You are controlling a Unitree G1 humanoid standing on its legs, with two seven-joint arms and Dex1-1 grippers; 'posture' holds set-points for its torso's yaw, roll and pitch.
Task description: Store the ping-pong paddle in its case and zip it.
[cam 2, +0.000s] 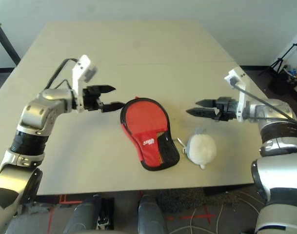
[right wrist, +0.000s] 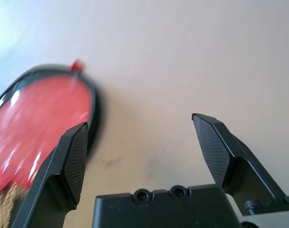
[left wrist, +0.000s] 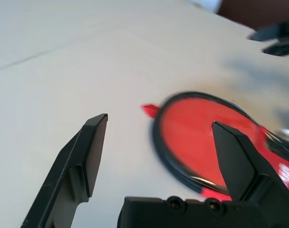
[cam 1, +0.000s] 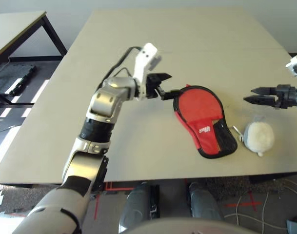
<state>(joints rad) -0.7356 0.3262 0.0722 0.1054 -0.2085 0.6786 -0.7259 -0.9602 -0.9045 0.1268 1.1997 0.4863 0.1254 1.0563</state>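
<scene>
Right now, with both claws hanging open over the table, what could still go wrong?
The case lies closed between the open left claw and right claw; a careless sweep might shove it. The white fluffy ball sits close beside the case, so the right claw could knock it off the table.

A broad beige table is carrying everything here, its top running pale and matte toward the far wall. The case, red with black trim and a small white logo, is lying flat near the front edge, its round end pointing away from the robot. It is looking closed, though the zipper is hard to make out. Just beside it, to the right, a white fluffy ball is resting on the tabletop.
</scene>
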